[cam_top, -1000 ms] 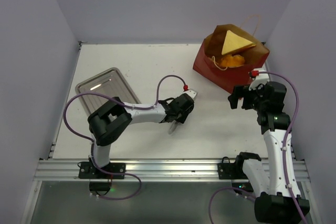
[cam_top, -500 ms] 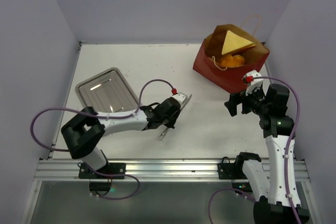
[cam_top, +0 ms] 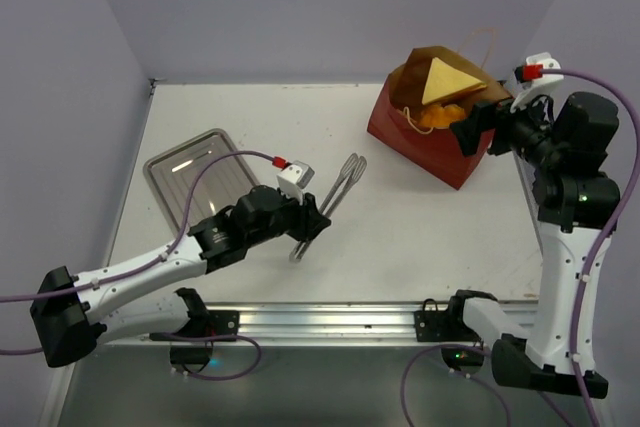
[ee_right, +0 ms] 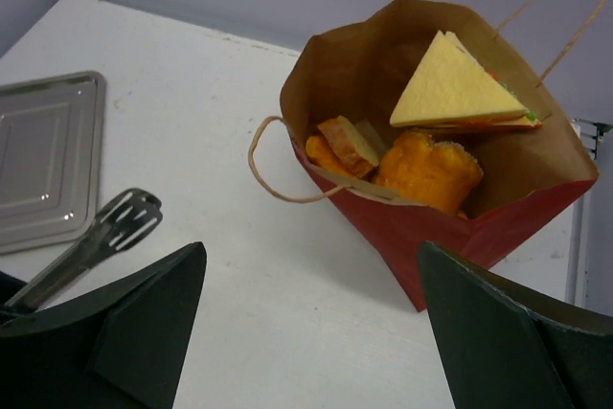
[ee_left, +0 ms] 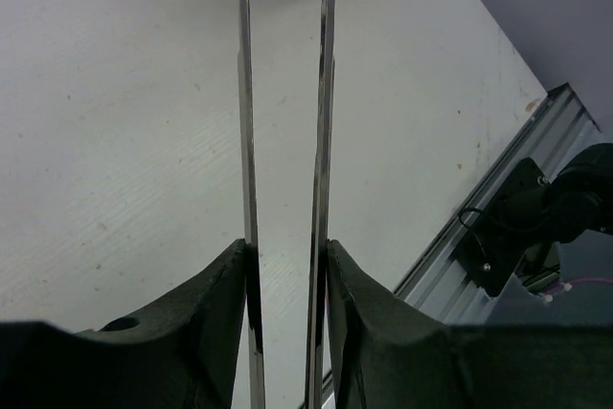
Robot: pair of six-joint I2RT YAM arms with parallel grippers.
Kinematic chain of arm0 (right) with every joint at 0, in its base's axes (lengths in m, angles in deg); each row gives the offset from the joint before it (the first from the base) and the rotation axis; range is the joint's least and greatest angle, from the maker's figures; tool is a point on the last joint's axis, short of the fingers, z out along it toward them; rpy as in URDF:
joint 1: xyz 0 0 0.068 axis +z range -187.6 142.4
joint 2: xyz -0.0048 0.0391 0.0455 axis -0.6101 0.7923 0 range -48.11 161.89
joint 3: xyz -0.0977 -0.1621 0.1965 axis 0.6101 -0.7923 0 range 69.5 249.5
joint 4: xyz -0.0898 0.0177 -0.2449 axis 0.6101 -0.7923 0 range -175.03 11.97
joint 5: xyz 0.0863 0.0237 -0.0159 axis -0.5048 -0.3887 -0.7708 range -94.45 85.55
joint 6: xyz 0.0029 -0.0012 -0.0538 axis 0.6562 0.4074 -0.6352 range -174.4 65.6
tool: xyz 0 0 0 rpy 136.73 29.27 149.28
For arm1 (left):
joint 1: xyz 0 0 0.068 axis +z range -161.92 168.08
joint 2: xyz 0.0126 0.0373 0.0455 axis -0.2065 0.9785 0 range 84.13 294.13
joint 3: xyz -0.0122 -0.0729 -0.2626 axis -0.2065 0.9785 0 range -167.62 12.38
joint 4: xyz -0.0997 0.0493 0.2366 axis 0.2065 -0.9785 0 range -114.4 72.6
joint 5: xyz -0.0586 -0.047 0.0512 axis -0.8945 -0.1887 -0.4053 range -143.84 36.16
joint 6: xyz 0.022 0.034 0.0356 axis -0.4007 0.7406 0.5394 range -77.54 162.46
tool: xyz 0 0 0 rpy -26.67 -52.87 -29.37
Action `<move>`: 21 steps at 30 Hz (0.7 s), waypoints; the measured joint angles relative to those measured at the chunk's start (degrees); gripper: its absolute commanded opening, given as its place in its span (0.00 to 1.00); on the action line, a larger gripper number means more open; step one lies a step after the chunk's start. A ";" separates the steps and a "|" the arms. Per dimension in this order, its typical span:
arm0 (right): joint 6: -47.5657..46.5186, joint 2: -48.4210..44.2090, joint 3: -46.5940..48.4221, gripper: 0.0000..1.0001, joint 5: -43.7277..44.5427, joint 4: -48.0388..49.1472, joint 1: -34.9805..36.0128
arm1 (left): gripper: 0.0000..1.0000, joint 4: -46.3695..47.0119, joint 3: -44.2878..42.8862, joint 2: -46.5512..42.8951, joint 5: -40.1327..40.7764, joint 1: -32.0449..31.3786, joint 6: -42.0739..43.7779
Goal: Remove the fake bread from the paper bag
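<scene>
Top external view: the left gripper (cam_top: 305, 230) is clamped on the handle end of the long silver metal tongs (cam_top: 335, 187). Their tips point toward the dark red paper bag (cam_top: 420, 142), which stands open at the far right of the white table (cam_top: 400, 237) with the fake bread (cam_top: 445, 82) inside; the right gripper (cam_top: 470, 132) hovers just beside the bag's near rim, and a square metal tray (cam_top: 200, 169) lies far left. Left wrist view: both black fingers (ee_left: 215, 304) press the outer faces of the two tong arms. Right wrist view: the right jaws stand wide apart, holding nothing, and a pale-yellow triangular sandwich wedge (ee_right: 450, 88) rests above a round orange-brown bun (ee_right: 426, 171) in the bag.
</scene>
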 measured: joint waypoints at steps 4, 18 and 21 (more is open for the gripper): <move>3.21 4.87 5.79 0.96 3.63 0.02 -0.02 | 0.45 1.09 2.23 -3.26 -2.38 0.63 -1.62; 3.23 26.36 10.95 0.79 16.90 2.38 -0.02 | 0.46 8.94 14.05 -13.99 -8.98 0.63 -10.36; 3.37 26.67 10.82 0.66 22.34 2.78 -0.07 | 0.46 8.92 14.10 -16.33 -8.98 0.63 -10.40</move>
